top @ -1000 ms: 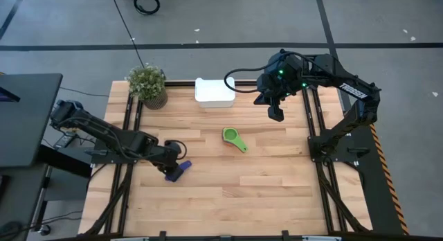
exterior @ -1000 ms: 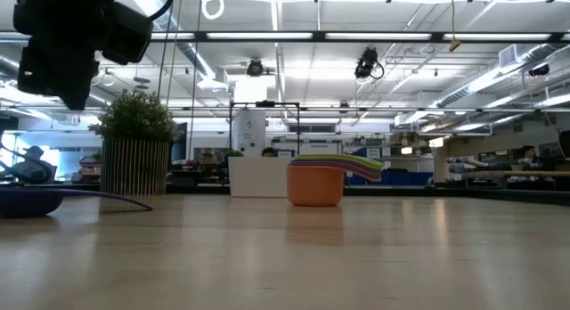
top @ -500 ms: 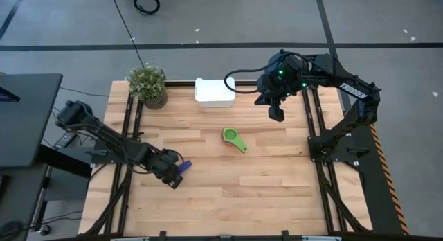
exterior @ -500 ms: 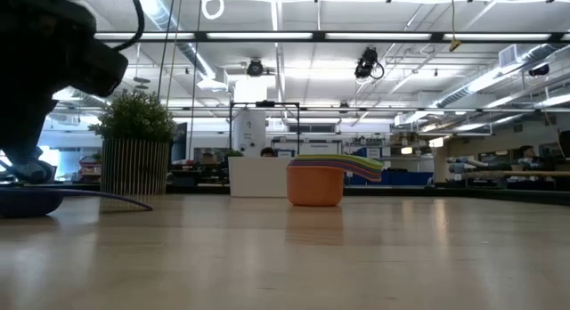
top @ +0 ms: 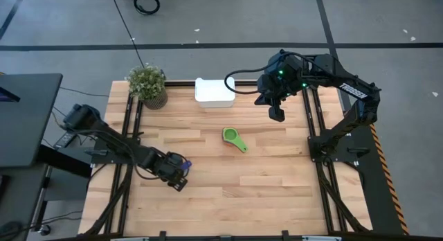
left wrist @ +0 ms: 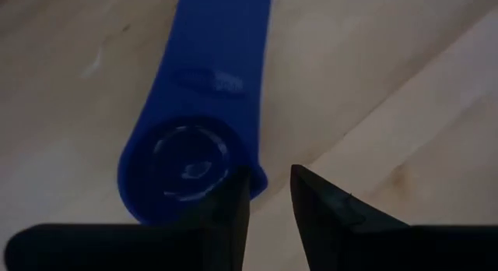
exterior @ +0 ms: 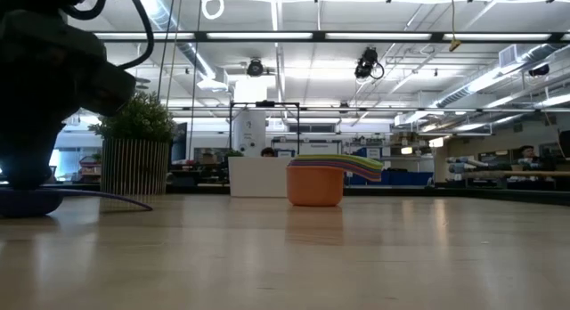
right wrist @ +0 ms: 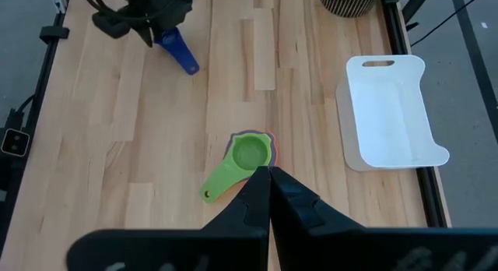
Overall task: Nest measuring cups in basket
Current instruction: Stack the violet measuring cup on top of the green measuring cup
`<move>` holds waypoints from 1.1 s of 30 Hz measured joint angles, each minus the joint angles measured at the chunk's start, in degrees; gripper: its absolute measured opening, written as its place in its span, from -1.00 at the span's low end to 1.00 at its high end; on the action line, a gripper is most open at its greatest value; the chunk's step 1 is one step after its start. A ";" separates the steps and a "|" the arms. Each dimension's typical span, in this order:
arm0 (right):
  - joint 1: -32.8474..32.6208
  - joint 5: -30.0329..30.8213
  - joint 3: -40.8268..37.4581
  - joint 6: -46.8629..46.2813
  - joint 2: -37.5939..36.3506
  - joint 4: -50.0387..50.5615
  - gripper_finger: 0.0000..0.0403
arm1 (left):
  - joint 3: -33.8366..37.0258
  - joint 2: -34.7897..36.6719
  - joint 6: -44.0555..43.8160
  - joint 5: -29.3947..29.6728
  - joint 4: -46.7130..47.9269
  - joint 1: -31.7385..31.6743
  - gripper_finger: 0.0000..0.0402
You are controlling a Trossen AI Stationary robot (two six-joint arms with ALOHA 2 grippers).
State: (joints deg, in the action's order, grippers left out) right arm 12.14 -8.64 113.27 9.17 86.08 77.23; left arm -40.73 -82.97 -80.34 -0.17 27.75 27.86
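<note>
A dark blue measuring cup point(left wrist: 187, 158) lies alone on the table's left part point(top: 183, 162), bowl up, with its flat handle point(left wrist: 222, 53) on the wood. My left gripper point(left wrist: 270, 195) is low over it and narrowly open, one finger over the bowl and the other outside its wall. The other cups sit as one nested stack point(top: 232, 137) at mid-table, green on top point(right wrist: 249, 156) and orange at the bottom point(exterior: 315, 185). The white basket point(top: 214, 91) stands at the far edge. My right gripper point(right wrist: 268, 181) is shut and holds nothing, high over the far right point(top: 276, 113). My left gripper comes at the blue cup from above, pointing down. It straddles the bowl's wall point(left wrist: 255, 177) on the right side in my left wrist view. I cannot tell whether the fingers touch that wall. The cup lies flat on the table.
A potted plant point(top: 147, 84) stands at the far left corner, beside the basket. Bare wood lies between the blue cup and the stack, and across the near half of the table. Black frame rails point(top: 129, 123) run along both sides.
My left gripper has come down from well above the table onto the blue cup, shifting a little toward the near edge and the right. The blue cup and the stack have stayed where they were.
</note>
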 joint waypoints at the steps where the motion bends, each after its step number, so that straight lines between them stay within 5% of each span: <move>1: 0.00 0.00 0.01 0.00 0.00 0.00 -0.95 | 0.00 -0.17 0.19 0.01 0.24 0.00 -0.49; 21: 0.00 -0.04 0.00 -0.02 0.00 -0.09 -0.95 | -0.35 -5.30 2.14 3.22 -0.05 -0.11 -0.50; 29: 0.00 -0.04 0.01 -0.02 0.00 -0.31 -0.95 | -0.50 -5.28 6.10 3.90 0.45 -0.18 -0.91; 33: -0.02 -0.04 0.00 -0.02 0.00 -0.30 -0.95 | -3.17 -5.51 10.88 3.77 4.40 -0.98 -0.92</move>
State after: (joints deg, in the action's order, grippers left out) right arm 12.12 -8.69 113.26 9.15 86.08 76.94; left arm -43.90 -88.48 -69.46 3.60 32.15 26.88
